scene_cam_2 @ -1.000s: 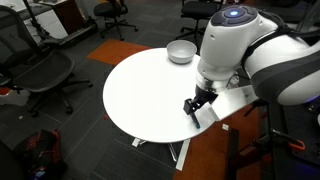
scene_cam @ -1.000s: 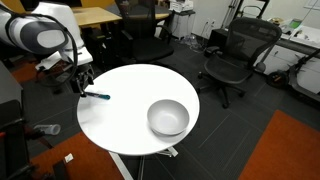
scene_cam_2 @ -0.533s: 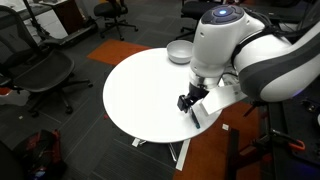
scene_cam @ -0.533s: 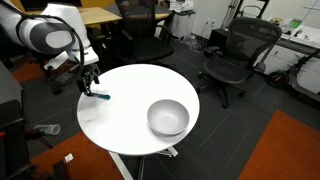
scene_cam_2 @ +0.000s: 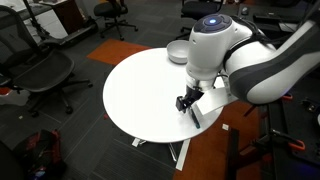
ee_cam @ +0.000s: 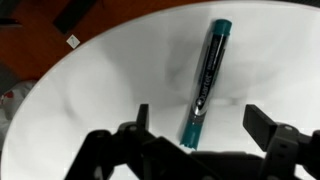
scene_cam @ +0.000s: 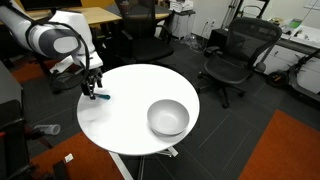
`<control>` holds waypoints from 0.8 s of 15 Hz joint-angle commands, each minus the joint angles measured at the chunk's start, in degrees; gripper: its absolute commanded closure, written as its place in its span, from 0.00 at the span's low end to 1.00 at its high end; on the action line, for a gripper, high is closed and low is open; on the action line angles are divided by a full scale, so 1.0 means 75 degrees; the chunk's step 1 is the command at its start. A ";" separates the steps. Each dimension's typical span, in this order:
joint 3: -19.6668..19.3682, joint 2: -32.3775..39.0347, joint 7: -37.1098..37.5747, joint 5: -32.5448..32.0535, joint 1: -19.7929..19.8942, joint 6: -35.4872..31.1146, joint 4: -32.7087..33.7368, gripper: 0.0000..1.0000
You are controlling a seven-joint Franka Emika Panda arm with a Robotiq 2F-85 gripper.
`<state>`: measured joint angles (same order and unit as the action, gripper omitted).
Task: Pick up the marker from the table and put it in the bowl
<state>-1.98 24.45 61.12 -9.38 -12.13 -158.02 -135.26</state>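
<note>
The marker [ee_cam: 204, 82], dark with teal ends, lies flat on the round white table [scene_cam: 130, 125]; it also shows in an exterior view [scene_cam: 101, 97]. My gripper [ee_cam: 200, 125] is open and hangs straight over the marker, one finger on each side of its near teal end, not closed on it. In both exterior views the gripper [scene_cam: 91, 90] [scene_cam_2: 184, 102] is low at the table's edge. The white-grey bowl [scene_cam: 167, 117] stands empty on the far side of the table from the gripper and shows again in an exterior view [scene_cam_2: 181, 51].
Black office chairs [scene_cam: 232, 57] [scene_cam_2: 40, 70] stand around the table. Light-wood desks [scene_cam: 95, 16] are behind. A bottle [scene_cam: 45, 129] lies on the dark floor near an orange carpet patch [scene_cam: 290, 150].
My gripper has moved along the table edge and come down over the marker, still open. The marker and bowl have not moved.
</note>
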 commanded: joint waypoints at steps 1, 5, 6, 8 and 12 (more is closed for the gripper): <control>-0.0125 0.0173 -0.0210 0.0288 -0.0150 -0.0069 0.0144 0.34; -0.0099 0.0267 -0.0308 0.0479 -0.0131 -0.0042 0.0197 0.66; -0.0100 0.0286 -0.0334 0.0519 -0.0134 -0.0039 0.0205 0.73; -0.0092 0.0319 -0.0417 0.0589 -0.0134 -0.0026 0.0217 0.88; -0.0034 0.0108 -0.0623 0.0692 -0.0073 0.0178 0.0111 0.95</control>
<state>-2.09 26.39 59.52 -6.13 -12.38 -158.02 -134.26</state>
